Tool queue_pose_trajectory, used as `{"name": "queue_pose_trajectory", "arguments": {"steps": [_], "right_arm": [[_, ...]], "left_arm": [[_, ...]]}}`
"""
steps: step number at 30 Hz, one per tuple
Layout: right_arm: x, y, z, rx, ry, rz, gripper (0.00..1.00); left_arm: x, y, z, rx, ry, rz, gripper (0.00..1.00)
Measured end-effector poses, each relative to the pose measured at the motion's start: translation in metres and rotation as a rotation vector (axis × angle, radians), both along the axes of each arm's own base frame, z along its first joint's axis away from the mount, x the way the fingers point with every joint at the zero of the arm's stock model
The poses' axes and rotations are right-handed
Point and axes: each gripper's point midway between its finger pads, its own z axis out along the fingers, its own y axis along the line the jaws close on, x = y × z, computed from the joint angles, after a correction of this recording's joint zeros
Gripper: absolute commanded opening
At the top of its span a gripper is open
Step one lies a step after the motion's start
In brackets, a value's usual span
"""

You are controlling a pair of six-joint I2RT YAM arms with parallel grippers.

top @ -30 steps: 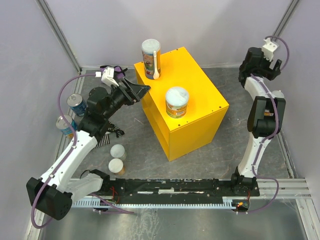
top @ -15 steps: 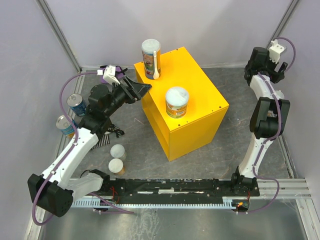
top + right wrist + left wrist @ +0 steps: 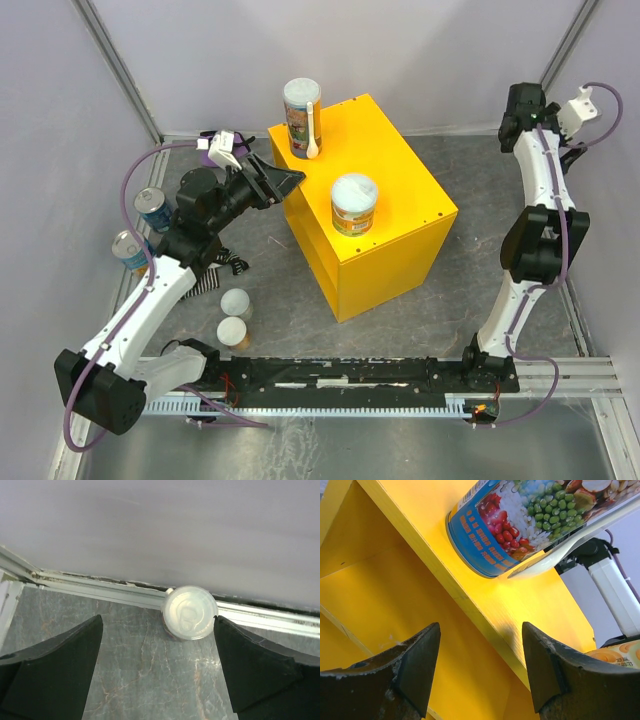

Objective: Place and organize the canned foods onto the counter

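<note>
Having turned and moved a short way, the right gripper (image 3: 156, 630), spread wide and empty, hangs above a pale-lidded can (image 3: 189, 612) just ahead, likely next for the yellow counter (image 3: 400, 170).

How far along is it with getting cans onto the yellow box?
Done: a tall tube and a pale-lidded tub stand on the counter. In hand: nothing; left gripper open, right gripper open over a white-lidded can by the wall. Remaining: that can, two blue tins, two small tubs.
</note>
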Motion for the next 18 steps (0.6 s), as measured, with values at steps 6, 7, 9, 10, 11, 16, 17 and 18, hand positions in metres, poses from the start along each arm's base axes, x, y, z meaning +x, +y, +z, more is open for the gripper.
{"name": "queue_pose_trajectory", "arguments": {"steps": [6,7,9,10,11,16,17,18], "right_arm": [[-0.020,0.006,0.000,0.081,-0.063,-0.169,0.99],[-0.026,0.007,-0.006,0.093,-0.052,-0.198,0.99],[-0.037,0.013,-0.019,0.109,-0.020,-0.234,0.99],[-0.040,0.015,-0.022,0.112,-0.011,-0.248,0.99],[-0.045,0.018,-0.026,0.115,-0.003,-0.263,0.99],[-0.052,0.042,-0.032,0.103,0.005,-0.270,0.99],[-0.052,0.046,-0.033,0.103,0.003,-0.269,0.99],[-0.051,0.051,-0.034,0.103,0.001,-0.266,0.99]], "left_arm": [[-0.001,0.000,0.002,-0.001,-0.002,-0.004,0.73],[-0.001,0.000,0.002,-0.001,-0.002,-0.004,0.73],[-0.001,0.000,0.005,-0.002,-0.005,-0.004,0.73],[-0.001,0.000,0.007,-0.003,-0.009,-0.004,0.73],[-0.001,0.000,0.008,-0.004,-0.011,-0.004,0.73],[0.003,-0.002,0.008,-0.001,-0.009,-0.005,0.73],[0.004,-0.002,0.007,0.001,-0.006,-0.005,0.73],[0.005,-0.003,0.006,0.005,-0.004,-0.005,0.73]]}}
